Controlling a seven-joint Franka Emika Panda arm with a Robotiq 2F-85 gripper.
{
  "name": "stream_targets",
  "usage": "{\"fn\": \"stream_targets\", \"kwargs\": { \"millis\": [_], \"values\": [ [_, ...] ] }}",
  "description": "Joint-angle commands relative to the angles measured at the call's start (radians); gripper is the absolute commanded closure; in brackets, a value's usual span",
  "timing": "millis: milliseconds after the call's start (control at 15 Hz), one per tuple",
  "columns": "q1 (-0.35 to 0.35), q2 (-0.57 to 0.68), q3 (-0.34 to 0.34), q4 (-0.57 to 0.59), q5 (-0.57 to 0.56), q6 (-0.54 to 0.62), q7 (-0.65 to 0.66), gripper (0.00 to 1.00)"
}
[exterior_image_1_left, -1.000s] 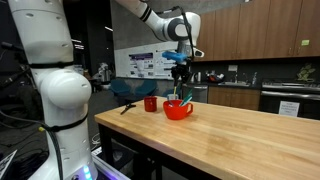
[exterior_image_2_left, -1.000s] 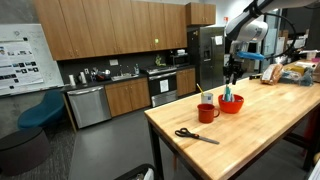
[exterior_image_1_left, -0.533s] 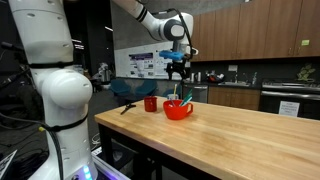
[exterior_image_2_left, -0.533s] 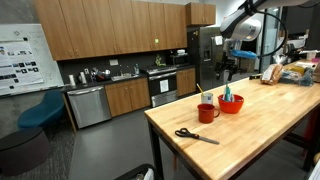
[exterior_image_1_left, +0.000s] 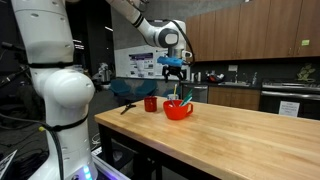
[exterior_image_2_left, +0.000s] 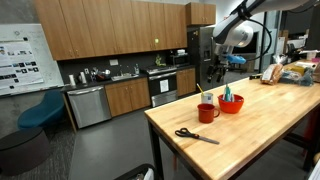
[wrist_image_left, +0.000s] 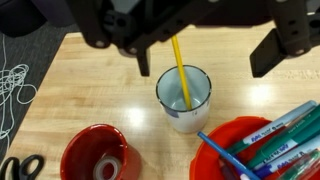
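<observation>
One desk (exterior_image_1_left: 240, 135) carries two drinking vessels: one red mug (wrist_image_left: 98, 160) and one white cup (wrist_image_left: 186, 108). One yellow pencil (wrist_image_left: 180, 65) stands in the white cup. One red bowl (wrist_image_left: 240, 130) holds several markers (wrist_image_left: 285, 125), too overlapped for an exact count. One pair of scissors (exterior_image_2_left: 195, 135) lies at the near end.

Nothing written can be read at this distance. The markers (wrist_image_left: 275, 135) in the red bowl (wrist_image_left: 228, 126) carry fine dark print along their barrels, too small to make out. In an exterior view a wall poster (exterior_image_1_left: 138, 63) shows blurred blocks of text. In an exterior view a white wall chart (exterior_image_2_left: 17, 52) is equally illegible.
</observation>
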Motion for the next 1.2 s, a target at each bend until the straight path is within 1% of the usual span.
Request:
{"fn": "stream_targets", "kwargs": {
  "millis": [0,200,467,800,1133],
  "values": [
    [0.006,0.018,0.009,0.001,-0.012,0.013,-0.071,0.00],
    [0.010,0.036,0.024,0.024,-0.042,-0.017,-0.079,0.00],
    [0.021,0.082,0.058,0.079,-0.116,-0.023,-0.048,0.00],
    [0.040,0.167,0.100,0.195,-0.256,-0.064,0.031,0.00],
    [0.051,0.267,0.122,0.326,-0.401,-0.161,0.123,0.00]
  ]
}}
